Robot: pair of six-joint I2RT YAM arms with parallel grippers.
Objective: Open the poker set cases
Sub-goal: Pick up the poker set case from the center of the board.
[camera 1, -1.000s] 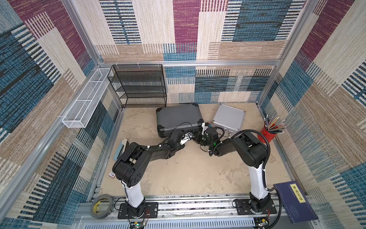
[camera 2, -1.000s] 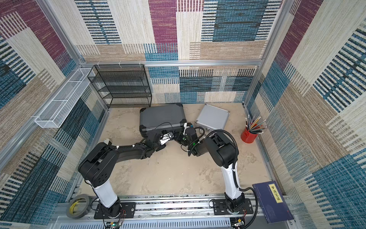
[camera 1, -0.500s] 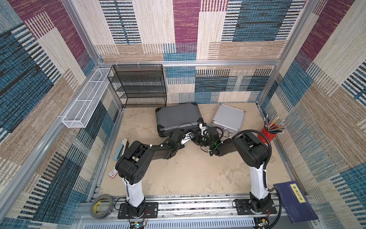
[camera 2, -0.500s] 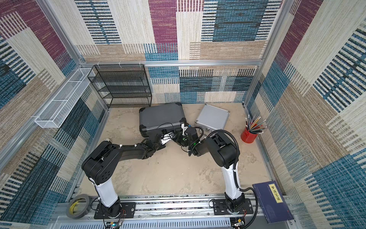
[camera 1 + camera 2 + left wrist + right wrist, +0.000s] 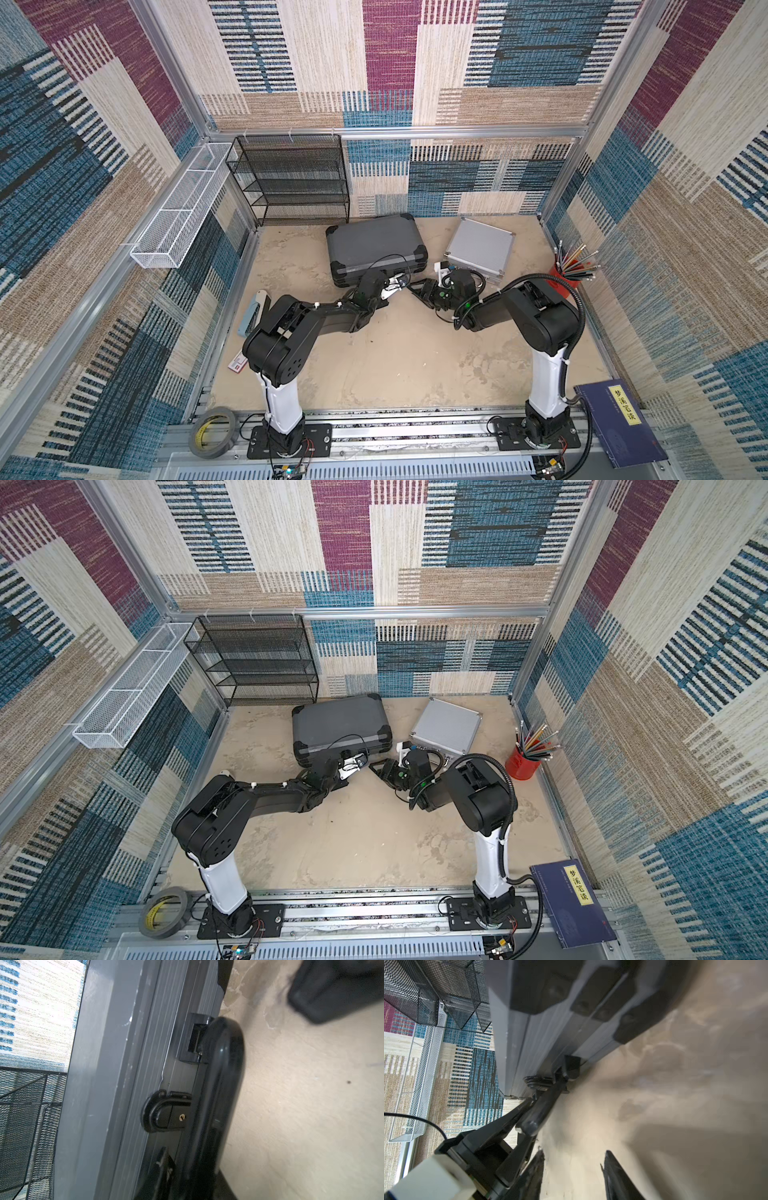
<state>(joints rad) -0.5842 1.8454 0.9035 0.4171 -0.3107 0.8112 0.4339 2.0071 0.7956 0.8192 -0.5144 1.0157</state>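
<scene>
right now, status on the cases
left gripper shut on black handle of large dark grey case; right gripper open, empty; both that and ribbed silver aluminium case closed

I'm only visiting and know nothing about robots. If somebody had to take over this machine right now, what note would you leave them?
Left gripper: closed around the handle on the front of the dark grey case.
Right gripper: open and empty, low over the table, close to the left one and facing the same case.
Silver case: lying flat on the right arm's side of the grey one, no gripper on it.
Done: nothing is open; both lids are shut.
Left: check the grey case's latch, raise that lid, then open the silver one.
</scene>
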